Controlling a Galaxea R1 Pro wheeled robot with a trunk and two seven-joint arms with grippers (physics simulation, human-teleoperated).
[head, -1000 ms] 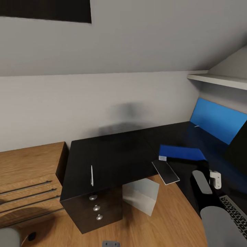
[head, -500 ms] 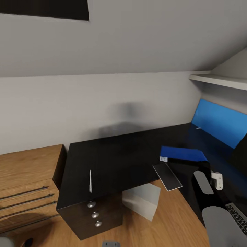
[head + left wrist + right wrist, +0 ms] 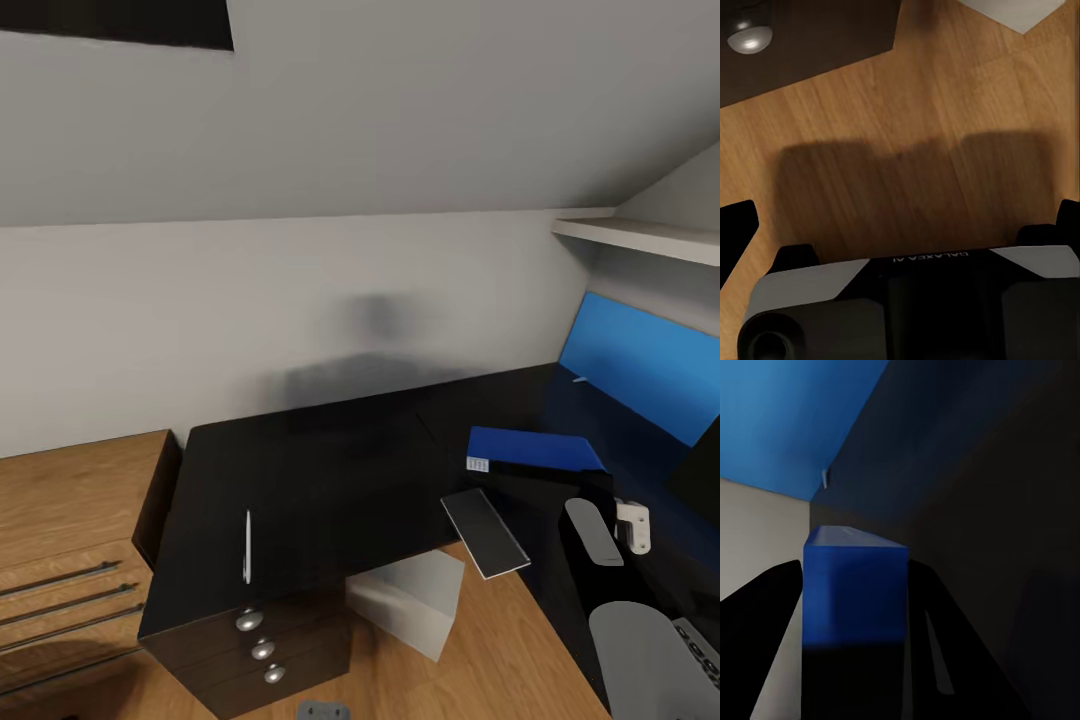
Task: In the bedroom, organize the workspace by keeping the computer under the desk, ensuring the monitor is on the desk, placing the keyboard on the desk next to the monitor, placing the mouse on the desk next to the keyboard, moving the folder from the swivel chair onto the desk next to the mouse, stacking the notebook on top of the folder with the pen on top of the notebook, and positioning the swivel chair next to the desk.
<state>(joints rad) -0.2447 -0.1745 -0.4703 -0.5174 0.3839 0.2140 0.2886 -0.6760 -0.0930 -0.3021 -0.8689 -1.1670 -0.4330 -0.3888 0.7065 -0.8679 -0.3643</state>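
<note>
The right arm [image 3: 640,640] is grey-shelled with black joints and a white bracket [image 3: 633,524].

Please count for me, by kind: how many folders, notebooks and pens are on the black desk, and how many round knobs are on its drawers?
folder: 0
notebook: 1
pen: 1
drawer knobs: 3
Total: 5

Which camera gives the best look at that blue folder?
The head view: the blue folder is held over the black desk, beside a dark notebook. The right wrist view shows only its blue end, close up between the right gripper fingers. The left wrist view looks at wooden floor.
</note>
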